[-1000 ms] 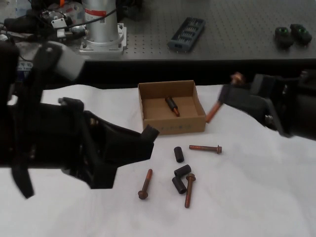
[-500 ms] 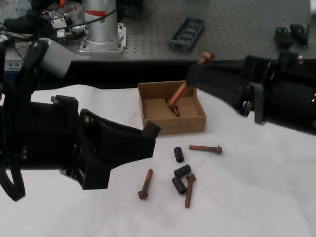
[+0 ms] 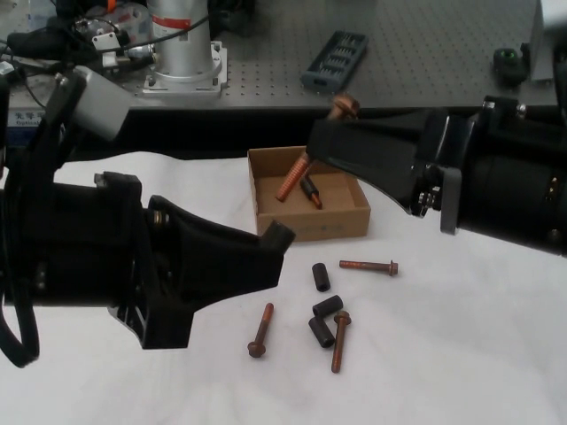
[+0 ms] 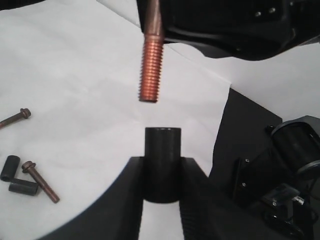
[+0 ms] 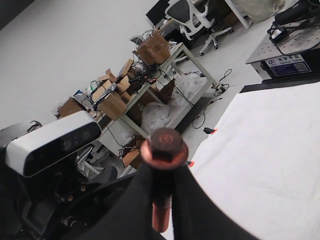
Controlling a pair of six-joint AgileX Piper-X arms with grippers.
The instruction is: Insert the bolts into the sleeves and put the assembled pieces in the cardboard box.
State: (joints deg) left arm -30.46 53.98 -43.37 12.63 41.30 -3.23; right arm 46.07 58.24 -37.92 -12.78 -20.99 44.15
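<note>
My left gripper (image 4: pixel 162 172) is shut on a black sleeve (image 4: pixel 162 165), its open end facing a copper bolt (image 4: pixel 150 70) whose threaded tip hangs a short gap away. My right gripper (image 5: pixel 159 200) is shut on that bolt (image 5: pixel 163 165), hex head toward the camera. In the high view the bolt (image 3: pixel 299 168) slants above the cardboard box (image 3: pixel 312 223), with the sleeve (image 3: pixel 277 234) at the left gripper's tip near the box's front left corner. One assembled piece (image 3: pixel 309 189) lies in the box. Loose bolts (image 3: pixel 368 266) (image 3: pixel 260 330) (image 3: pixel 338 339) and sleeves (image 3: pixel 321 276) (image 3: pixel 326 307) (image 3: pixel 321 331) lie on the white cloth.
The white cloth (image 3: pixel 461 336) covers the bench in front of the box. Behind it, a perforated grey table holds a metal post base (image 3: pixel 182 44), a dark tool rack (image 3: pixel 335 58) and small black parts (image 3: pixel 508 60). The left arm's bulk (image 3: pixel 106 257) covers the left side.
The right arm has swung left over the box, carrying the bolt from the box's right side toward the sleeve. The left gripper has barely shifted.
</note>
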